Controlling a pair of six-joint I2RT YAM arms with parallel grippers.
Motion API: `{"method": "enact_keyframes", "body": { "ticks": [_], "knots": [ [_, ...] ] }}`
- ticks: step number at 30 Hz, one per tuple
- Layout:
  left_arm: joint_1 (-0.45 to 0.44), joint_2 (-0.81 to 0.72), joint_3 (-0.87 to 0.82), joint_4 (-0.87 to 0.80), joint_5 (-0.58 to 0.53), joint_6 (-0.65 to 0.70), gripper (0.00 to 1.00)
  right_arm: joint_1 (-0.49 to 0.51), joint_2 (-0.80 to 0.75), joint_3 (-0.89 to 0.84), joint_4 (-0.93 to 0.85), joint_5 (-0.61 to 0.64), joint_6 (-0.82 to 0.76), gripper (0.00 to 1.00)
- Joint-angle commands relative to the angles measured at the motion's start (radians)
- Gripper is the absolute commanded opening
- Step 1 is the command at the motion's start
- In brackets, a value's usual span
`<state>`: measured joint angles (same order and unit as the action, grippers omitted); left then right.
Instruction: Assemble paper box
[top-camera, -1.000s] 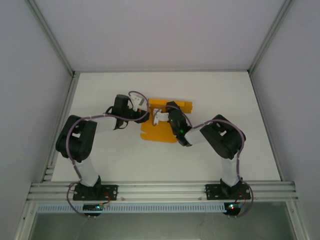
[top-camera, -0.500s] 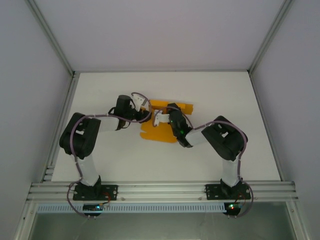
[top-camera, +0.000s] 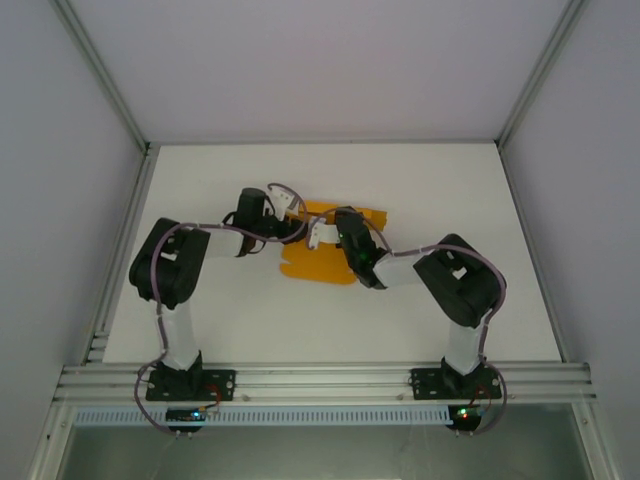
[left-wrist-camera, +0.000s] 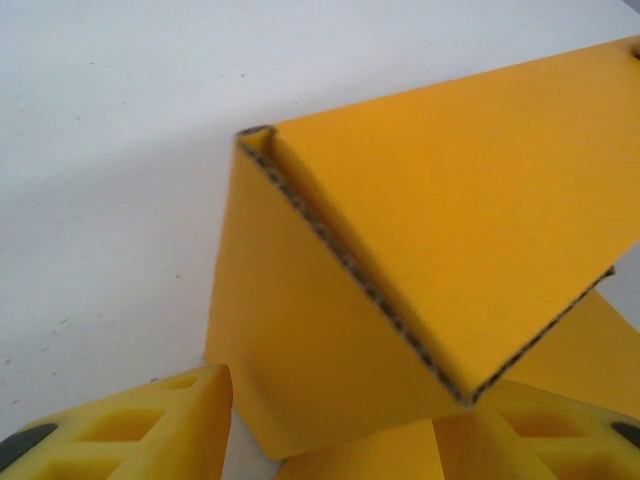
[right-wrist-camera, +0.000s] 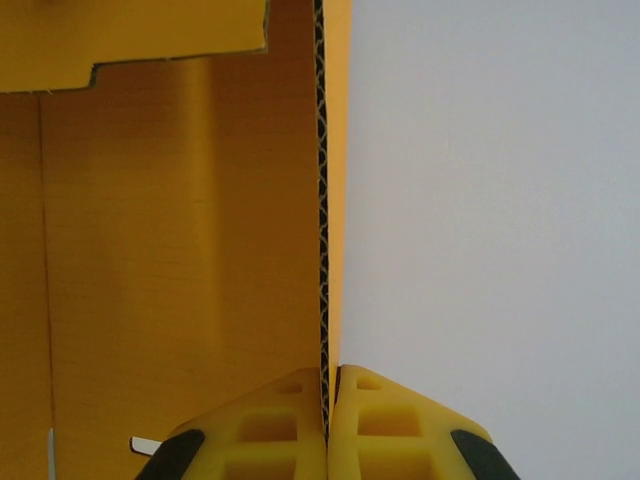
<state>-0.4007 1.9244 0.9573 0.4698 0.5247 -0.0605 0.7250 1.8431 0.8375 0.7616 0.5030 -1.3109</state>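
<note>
- Progress: the paper box (top-camera: 335, 240) lies mid-table, partly folded. One wall stands upright and a flap is raised. Most of the folding appears to remain.
- The right gripper (right-wrist-camera: 327, 378) is clamped tight on the edge of the upright wall.
- The left gripper (left-wrist-camera: 330, 440) straddles a raised corner, jaws half-spread. Whether it grips cannot be told.
- Surroundings: a matte white table (top-camera: 450, 300), white enclosure walls (top-camera: 60, 200) and an aluminium frame (top-camera: 320, 378).

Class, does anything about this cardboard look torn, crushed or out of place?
Nothing stands out. The box is half-folded with clean, untorn edges, and the right end effector pinches one raised panel squarely by its edge.
</note>
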Motion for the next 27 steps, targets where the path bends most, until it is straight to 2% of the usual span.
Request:
{"method": "enact_keyframes", "body": {
  "ticks": [1, 4, 7, 12, 14, 15, 17, 20, 23, 25, 27],
  "knots": [
    [-0.041, 0.021, 0.056, 0.115, 0.030, -0.034, 0.52, 0.026, 0.018, 0.002, -0.243, -0.158, 0.069, 0.00],
    [-0.052, 0.040, 0.075, 0.145, -0.004, -0.060, 0.45, 0.022, 0.011, 0.013, -0.289, -0.180, 0.092, 0.00],
    [-0.071, 0.046, 0.086, 0.131, -0.080, -0.081, 0.28, 0.022, 0.015, 0.026, -0.323, -0.168, 0.103, 0.00],
    [-0.113, 0.000, 0.044, 0.112, -0.337, -0.100, 0.12, 0.019, 0.004, 0.022, -0.331, -0.155, 0.148, 0.00],
    [-0.135, -0.012, 0.025, 0.120, -0.411, -0.119, 0.11, 0.023, 0.005, 0.024, -0.334, -0.137, 0.172, 0.00],
    [-0.147, -0.013, 0.016, 0.126, -0.467, -0.134, 0.04, 0.025, 0.010, 0.023, -0.327, -0.125, 0.184, 0.00],
    [-0.176, 0.001, 0.012, 0.124, -0.597, -0.171, 0.02, 0.029, 0.016, 0.023, -0.313, -0.107, 0.208, 0.00],
    [-0.207, 0.039, 0.045, 0.085, -0.694, -0.189, 0.03, 0.033, 0.016, 0.023, -0.319, -0.118, 0.244, 0.00],
    [-0.207, 0.073, 0.082, 0.042, -0.682, -0.192, 0.06, 0.031, 0.016, 0.018, -0.327, -0.132, 0.251, 0.00],
    [-0.200, 0.079, 0.083, 0.051, -0.628, -0.180, 0.13, 0.029, 0.015, 0.019, -0.337, -0.142, 0.250, 0.00],
    [-0.192, 0.078, 0.084, 0.068, -0.583, -0.173, 0.14, 0.025, 0.013, 0.020, -0.346, -0.149, 0.250, 0.00]
  ]
}}
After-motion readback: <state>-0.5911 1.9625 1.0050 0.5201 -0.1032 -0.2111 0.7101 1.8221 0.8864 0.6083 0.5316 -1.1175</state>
